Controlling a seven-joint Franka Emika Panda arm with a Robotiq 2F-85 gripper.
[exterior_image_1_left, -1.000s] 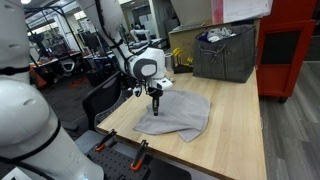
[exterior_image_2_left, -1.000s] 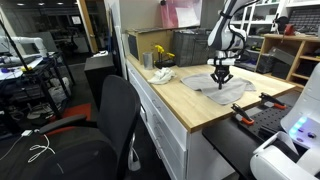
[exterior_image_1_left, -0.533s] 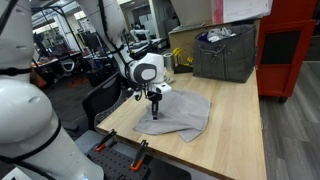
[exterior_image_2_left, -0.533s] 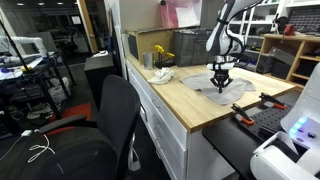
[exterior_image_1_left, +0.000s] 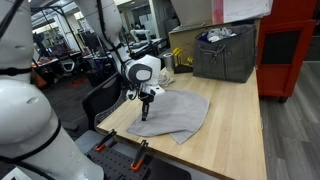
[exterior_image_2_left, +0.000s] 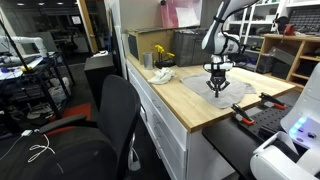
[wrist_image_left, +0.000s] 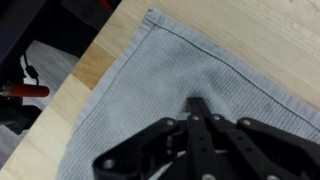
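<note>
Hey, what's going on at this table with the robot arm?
A robot arm has its gripper down on a grey cloth spread on the wooden table. In the wrist view the fingers are shut, and their tips are at the cloth not far from a hemmed edge. The rest of the cloth lies mostly flat. A grey bin stands at the far end of the table, well apart from the gripper.

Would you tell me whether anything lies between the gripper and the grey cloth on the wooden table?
Nothing visible does. In the wrist view the shut gripper is directly over the grey cloth, with its fingertips at the fabric. Whether they pinch it cannot be told.
</note>
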